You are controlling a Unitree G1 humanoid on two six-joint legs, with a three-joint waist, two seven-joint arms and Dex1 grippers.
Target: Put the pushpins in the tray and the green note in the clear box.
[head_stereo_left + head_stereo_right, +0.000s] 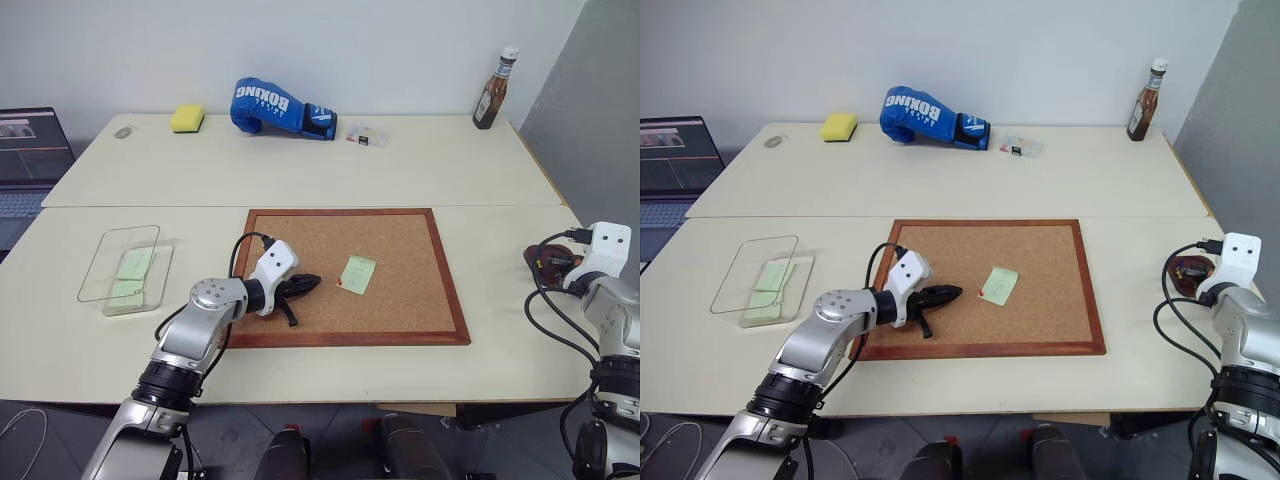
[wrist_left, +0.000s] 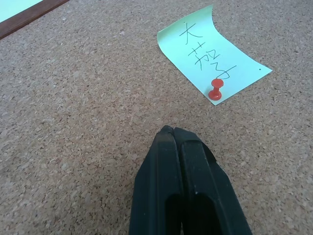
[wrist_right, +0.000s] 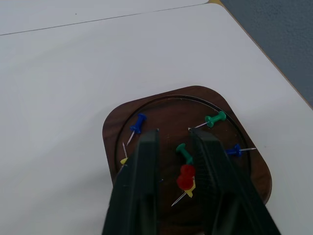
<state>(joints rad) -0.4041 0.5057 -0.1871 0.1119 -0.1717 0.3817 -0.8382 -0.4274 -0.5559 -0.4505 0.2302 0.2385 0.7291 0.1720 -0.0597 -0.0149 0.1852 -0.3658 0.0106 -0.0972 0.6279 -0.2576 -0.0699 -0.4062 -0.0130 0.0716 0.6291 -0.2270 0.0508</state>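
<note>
The left pincer (image 1: 305,283) is seen lying low over the corkboard (image 1: 400,240), its two black fingers (image 2: 183,186) pressed together with nothing between them. It is pointed toward the green note (image 1: 357,274), which is still fixed to the cork just beyond the fingertips and apart from them. Black handwriting is carried on the note, and one corner is curled up off the board. A red pushpin (image 2: 215,91) is stuck through the note near its nearer edge.

The right pincer (image 3: 171,147) is held over the tray (image 3: 117,132), a small dark brown dish with rounded corners set near the right edge of the worktop (image 1: 150,330), well apart from the corkboard. Its fingers are parted a little. A red pin (image 3: 186,177) is seen in the gap between them, along with a yellow one, but whether either is gripped or lying loose in the tray cannot be told. Two blue pins (image 3: 138,122) and two green pins (image 3: 215,118) are scattered across the tray floor.

The clear box (image 1: 100,262) is placed on the worktop to the left of the corkboard, and pale green notes are already lying flat inside it.

On the far part of the worktop a blue boxing glove (image 1: 270,107), a yellow sponge (image 1: 187,118), a small clear case (image 1: 367,135) and a brown sauce bottle (image 1: 495,92) are set out. A laptop (image 1: 30,160) is seen at the left edge.
</note>
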